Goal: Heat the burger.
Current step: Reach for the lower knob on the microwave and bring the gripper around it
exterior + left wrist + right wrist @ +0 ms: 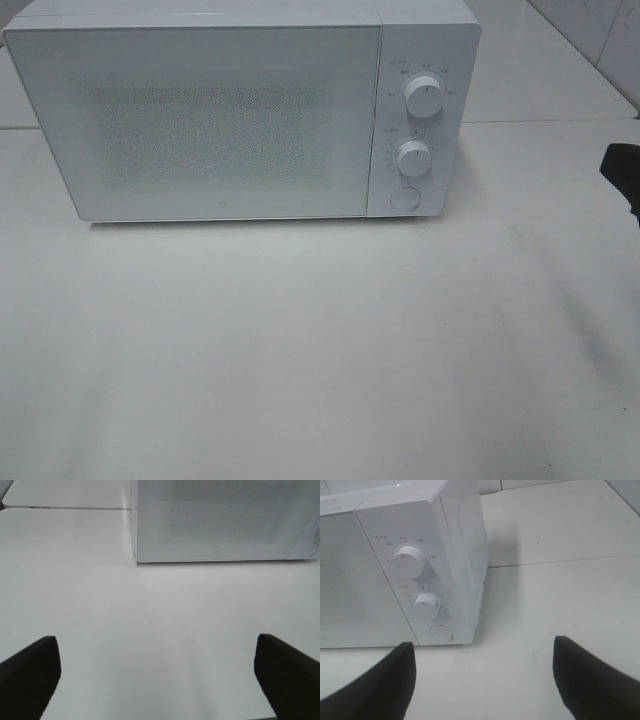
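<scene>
While facing the microwave (pixel 200 120) | left gripper (pixel 155 640) spread, empty | right gripper (pixel 484 642) spread, empty

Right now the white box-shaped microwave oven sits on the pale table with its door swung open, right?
No. The frosted door of the white box-shaped microwave oven is shut, as the exterior high view shows. The oven does sit on the pale table.
</scene>
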Tool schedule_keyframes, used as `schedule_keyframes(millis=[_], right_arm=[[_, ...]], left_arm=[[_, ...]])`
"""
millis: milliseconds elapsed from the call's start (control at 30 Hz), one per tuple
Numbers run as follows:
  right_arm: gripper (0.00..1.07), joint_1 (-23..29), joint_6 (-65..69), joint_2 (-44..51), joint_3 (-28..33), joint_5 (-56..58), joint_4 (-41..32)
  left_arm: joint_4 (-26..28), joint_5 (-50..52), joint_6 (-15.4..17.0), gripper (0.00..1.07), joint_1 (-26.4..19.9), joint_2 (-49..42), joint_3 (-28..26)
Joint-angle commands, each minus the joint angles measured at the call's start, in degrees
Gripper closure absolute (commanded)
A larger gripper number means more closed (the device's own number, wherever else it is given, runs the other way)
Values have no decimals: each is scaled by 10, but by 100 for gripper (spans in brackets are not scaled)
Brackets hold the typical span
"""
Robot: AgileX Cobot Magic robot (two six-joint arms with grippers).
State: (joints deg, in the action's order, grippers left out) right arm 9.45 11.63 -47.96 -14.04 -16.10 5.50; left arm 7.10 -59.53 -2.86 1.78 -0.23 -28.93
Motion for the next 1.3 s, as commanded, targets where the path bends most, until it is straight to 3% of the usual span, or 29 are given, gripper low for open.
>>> schedule_keyframes(millis=[33, 267, 567, 600, 633, 667, 733, 767, 833, 867, 1100, 1300], right_arm=[[34, -1, 5, -62, 1, -87, 3], [34, -1, 4, -160, 1, -217, -6], [34, 10, -105, -308, 1, -363, -123], [34, 34, -131, -334, 1, -386, -170], [34, 34, -131, -334, 1, -386, -170], [34, 70, -166, -361, 1, -414, -228], [34, 85, -178, -371, 1, -428, -252], [34, 124, -195, -396, 1, -458, -305], [34, 142, -197, -407, 0, -469, -325], [34, 175, -196, -426, 0, -492, -363], [34, 265, -199, -465, -22, -508, -449], [34, 313, -238, -494, -60, -509, -480]], left_arm=[[1, 1, 2, 9, -2, -13, 1], [1, 1, 2, 9, -2, -13, 1], [1, 1, 2, 9, -2, -13, 1], [1, 1, 2, 9, -2, -13, 1], [1, 1, 2, 9, -2, -13, 1], [1, 1, 2, 9, -2, -13, 1], [1, 1, 2, 9, -2, -13, 1], [1, 1, 2, 9, -2, -13, 1], [1, 1, 2, 9, -2, -13, 1], [1, 1, 2, 9, -2, -13, 1], [1, 1, 2, 9, -2, -13, 1], [1, 1, 2, 9, -2, -13, 1]])
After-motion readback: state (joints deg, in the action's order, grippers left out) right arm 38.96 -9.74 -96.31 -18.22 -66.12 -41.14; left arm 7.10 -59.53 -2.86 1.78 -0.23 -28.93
